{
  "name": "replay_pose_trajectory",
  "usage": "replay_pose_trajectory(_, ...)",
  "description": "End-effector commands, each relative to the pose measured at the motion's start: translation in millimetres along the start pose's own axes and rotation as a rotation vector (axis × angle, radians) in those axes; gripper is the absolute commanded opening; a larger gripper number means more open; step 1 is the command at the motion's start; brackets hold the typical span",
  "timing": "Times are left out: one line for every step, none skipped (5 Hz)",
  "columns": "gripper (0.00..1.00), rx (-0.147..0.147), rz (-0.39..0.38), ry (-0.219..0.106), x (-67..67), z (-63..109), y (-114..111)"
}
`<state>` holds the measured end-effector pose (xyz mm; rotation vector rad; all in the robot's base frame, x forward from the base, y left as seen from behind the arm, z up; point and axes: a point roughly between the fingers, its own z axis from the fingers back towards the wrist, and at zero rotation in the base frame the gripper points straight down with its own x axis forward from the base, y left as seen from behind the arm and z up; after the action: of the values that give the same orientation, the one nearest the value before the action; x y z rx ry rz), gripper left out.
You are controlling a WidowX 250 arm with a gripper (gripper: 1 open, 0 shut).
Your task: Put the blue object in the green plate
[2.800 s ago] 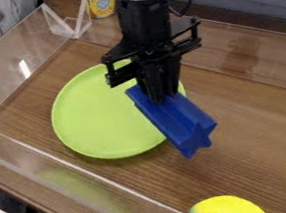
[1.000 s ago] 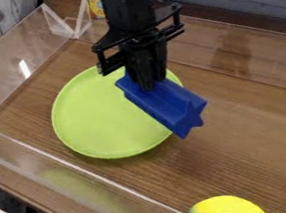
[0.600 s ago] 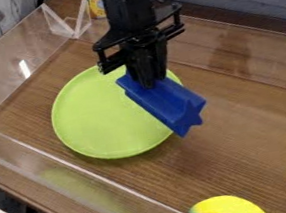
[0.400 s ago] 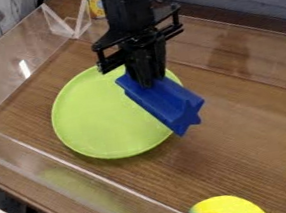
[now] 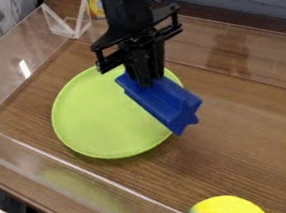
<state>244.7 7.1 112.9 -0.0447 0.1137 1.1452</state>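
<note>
A large lime-green plate [image 5: 93, 116] lies on the wooden tabletop at centre left. My black gripper [image 5: 143, 78] points straight down over the plate's right part and is shut on the upper end of the blue object [image 5: 163, 102], a ridged royal-blue block. The block slants down to the right, its lower end [image 5: 182, 121] reaching past the plate's right rim. I cannot tell whether the block touches the plate.
Clear acrylic walls [image 5: 17, 148] fence in the wooden table. A yellow banana-like object [image 5: 226, 210] lies at the near edge on the right. A yellow-labelled container [image 5: 99, 1] stands behind the far wall.
Since the oldest frame the gripper has carried the blue object left and away from the camera, over the plate. Over the last second its lower end has moved slightly left.
</note>
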Motion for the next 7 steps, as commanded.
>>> replay_pose_trajectory(0.00, -0.044, 0.000, -0.027, 6.8, 10.6, -5.1)
replay_pose_trajectory(0.00, -0.045, -0.011, -0.029, 7.4, 9.4, -5.5)
replay_pose_trajectory(0.00, -0.046, -0.022, -0.031, 7.8, 8.3, -5.8)
replay_pose_trajectory(0.00, -0.048, -0.033, -0.033, 8.2, 7.4, -5.9)
replay_pose_trajectory(0.00, -0.051, -0.042, -0.036, 8.5, 6.6, -5.8)
replay_pose_trajectory(0.00, -0.052, -0.051, -0.040, 8.7, 5.8, -5.0)
replay_pose_trajectory(0.00, -0.053, -0.060, -0.044, 9.4, 4.9, -3.7)
